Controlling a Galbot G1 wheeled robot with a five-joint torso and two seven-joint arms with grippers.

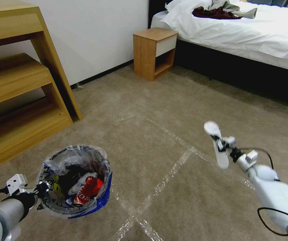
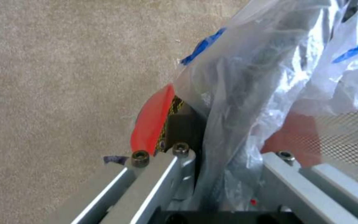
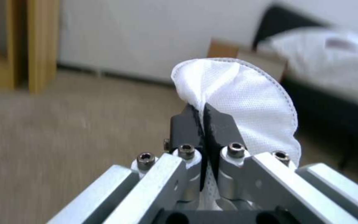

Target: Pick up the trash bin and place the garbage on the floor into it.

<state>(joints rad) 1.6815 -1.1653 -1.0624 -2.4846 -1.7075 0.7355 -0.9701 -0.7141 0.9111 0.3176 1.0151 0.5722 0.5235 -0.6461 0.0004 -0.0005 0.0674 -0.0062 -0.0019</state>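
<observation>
Left tool point(image 1: 41, 192) pinches the trash bin point(image 1: 75, 180) rim; right tool point(image 1: 221, 144) pinches a white insole point(image 1: 217, 145); advise centring it over the bin before release.

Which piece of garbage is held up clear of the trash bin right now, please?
The white insole, pinched in the right gripper above the floor. The red can and other litter already lie inside the trash bin, held by the left gripper.

The trash bin point(image 1: 75, 182) sits at lower left, held at its rim by the left gripper point(image 1: 40, 192), with a can point(image 1: 86, 191) inside. The right gripper point(image 1: 221, 144), well apart at right, clamps an insole point(image 1: 217, 144) above the floor point(image 1: 157, 127).
</observation>
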